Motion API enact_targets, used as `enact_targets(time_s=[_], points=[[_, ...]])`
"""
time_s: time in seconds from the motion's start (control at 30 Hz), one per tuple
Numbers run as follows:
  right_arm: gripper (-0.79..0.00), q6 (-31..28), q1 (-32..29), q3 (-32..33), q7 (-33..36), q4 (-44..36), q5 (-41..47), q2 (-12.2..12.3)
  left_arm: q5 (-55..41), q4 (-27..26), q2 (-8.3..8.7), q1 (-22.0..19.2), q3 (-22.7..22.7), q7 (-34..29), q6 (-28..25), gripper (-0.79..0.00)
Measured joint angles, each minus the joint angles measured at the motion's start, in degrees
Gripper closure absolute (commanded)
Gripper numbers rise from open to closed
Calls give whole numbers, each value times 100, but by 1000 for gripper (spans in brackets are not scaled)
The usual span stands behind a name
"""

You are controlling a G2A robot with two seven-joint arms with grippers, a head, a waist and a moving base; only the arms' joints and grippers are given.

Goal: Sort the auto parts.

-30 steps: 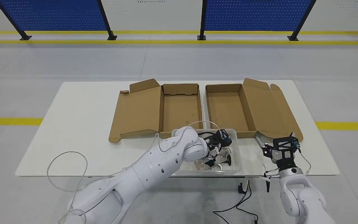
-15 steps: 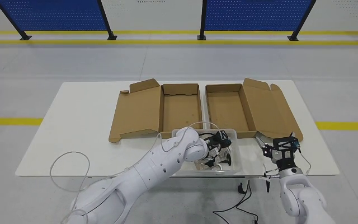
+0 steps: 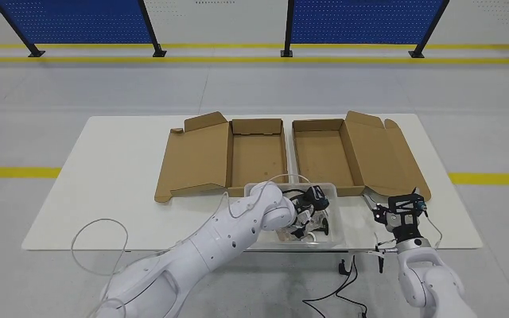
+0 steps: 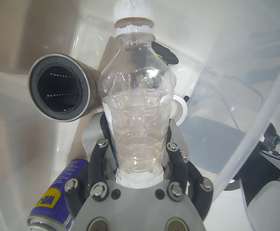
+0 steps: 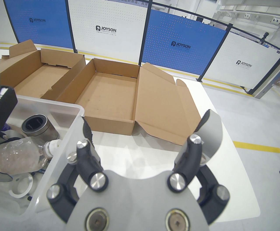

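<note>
Inside clear bin [image 5: 50,103], left gripper [image 4: 137,124] tight around plastic bottle [image 4: 136,87].

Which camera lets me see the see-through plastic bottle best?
The left wrist view: the clear plastic bottle with its white cap fills the middle, held by the left gripper. The right wrist view shows its neck end and cap inside the clear plastic bin. The top view mostly hides it under the arm.
</note>
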Motion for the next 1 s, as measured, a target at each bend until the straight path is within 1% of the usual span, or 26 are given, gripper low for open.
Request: enact_targets(time_s=[0.6,0.8,1.0], points=[[-785,0,0,0,0,0,0,0,427,-627,166,314,-309,-69,4,0],[-785,0,0,0,0,0,0,0,593,-903,258,487,-474,-6,-4,0],[-785,0,0,0,0,0,0,0,770,-1299,383,726,-719,110,10,0]])
